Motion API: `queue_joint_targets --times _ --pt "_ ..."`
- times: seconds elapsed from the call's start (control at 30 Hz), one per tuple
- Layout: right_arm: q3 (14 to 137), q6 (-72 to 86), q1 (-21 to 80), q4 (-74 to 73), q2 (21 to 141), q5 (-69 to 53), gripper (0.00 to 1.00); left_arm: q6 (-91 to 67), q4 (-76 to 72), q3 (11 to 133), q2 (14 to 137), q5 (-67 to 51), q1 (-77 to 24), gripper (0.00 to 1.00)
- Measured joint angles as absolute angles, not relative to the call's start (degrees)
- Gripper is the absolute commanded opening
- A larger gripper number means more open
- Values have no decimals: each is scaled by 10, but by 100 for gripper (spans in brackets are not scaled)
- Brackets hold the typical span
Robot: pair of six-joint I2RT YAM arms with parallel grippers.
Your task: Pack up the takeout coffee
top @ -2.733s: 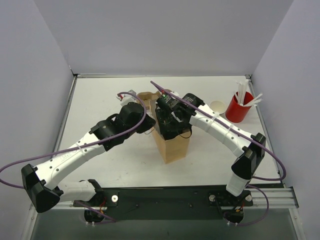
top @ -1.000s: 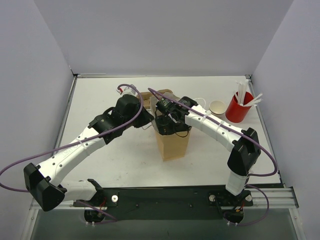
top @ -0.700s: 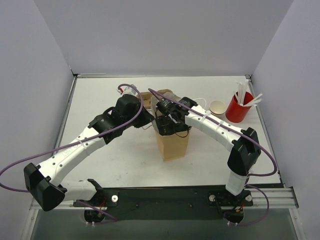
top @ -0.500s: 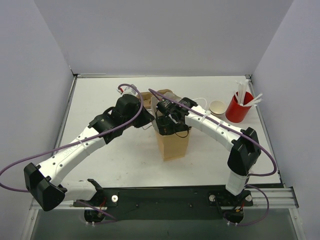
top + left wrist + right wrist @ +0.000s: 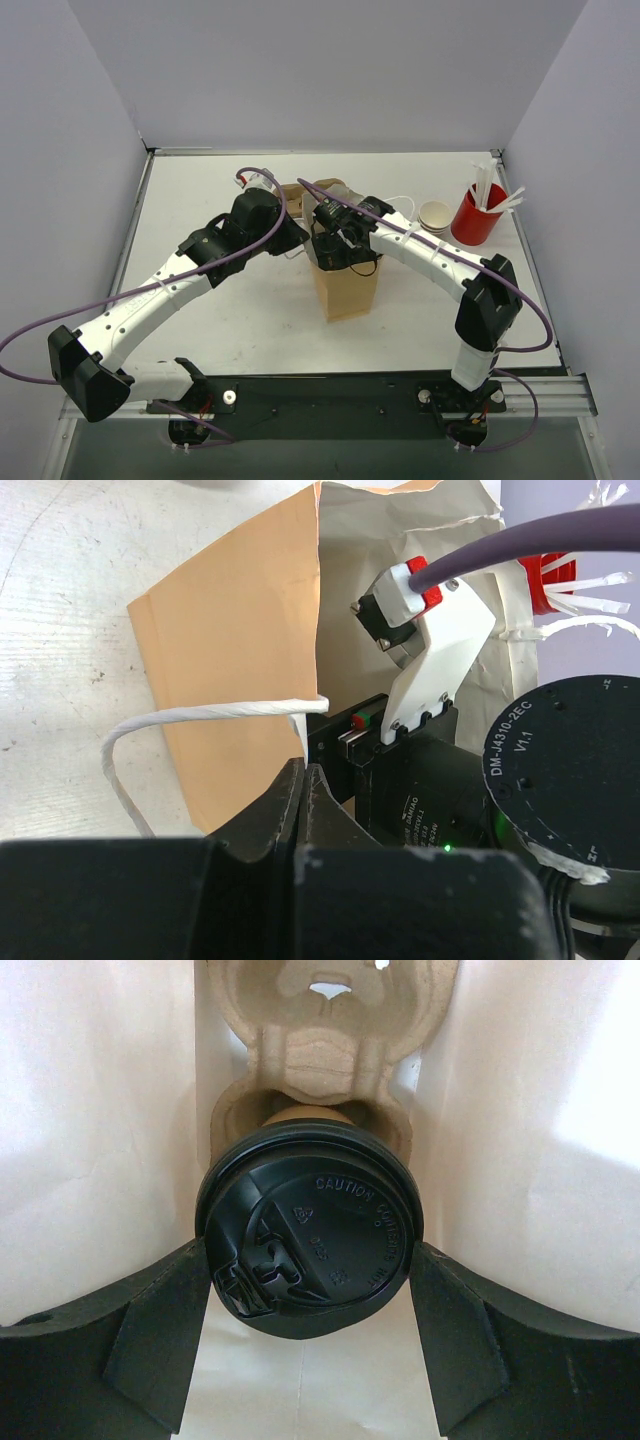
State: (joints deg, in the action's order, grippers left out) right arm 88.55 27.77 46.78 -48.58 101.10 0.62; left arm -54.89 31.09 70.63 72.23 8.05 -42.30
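— Where's the coffee?

— Inside the kraft paper bag [image 5: 348, 292], which stands upright mid-table [image 5: 200, 200]. The right wrist view looks straight down on the takeout coffee [image 5: 310, 1228]. Its black lid [image 5: 350, 1195] is on, "CAUTION" is legible, and a sliver of brown cup wall shows behind. It sits against a moulded pulp carrier [image 5: 330, 1030], with white bag lining on either side. Whether it is seated in a pocket, I cannot tell.

— Right gripper?

— The right gripper [image 5: 310, 1255] is spread to the lid's width, with one of its black fingers [image 5: 160, 1330] pressed to each side of the lid. It has hold of the cup. From above it is sunk in the bag's mouth and only the wrist shows.

— And the left?

— The left gripper [image 5: 303, 777] is at the bag's left rim, jaws closed flat together with the paper edge running down between them. It is pinching the rim, as far as I can see. The white twisted-paper handle [image 5: 190, 720] loops out just beside it, loose. The right arm's wrist motor fills the bag opening in that view.

— Anything else on the table?

— Far right there is a red cup [image 5: 473, 222] with white straws [image 5: 492, 188]. A stack of cream cups [image 5: 435, 214] stands just beside it, on its left. Both are well apart from the bag.
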Motion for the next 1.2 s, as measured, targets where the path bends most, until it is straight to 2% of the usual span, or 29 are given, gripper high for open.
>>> queue_joint_targets --times 1.2 --pt "858 284 462 -450 1009 7 50 -549 310 706 722 72 -423 0"
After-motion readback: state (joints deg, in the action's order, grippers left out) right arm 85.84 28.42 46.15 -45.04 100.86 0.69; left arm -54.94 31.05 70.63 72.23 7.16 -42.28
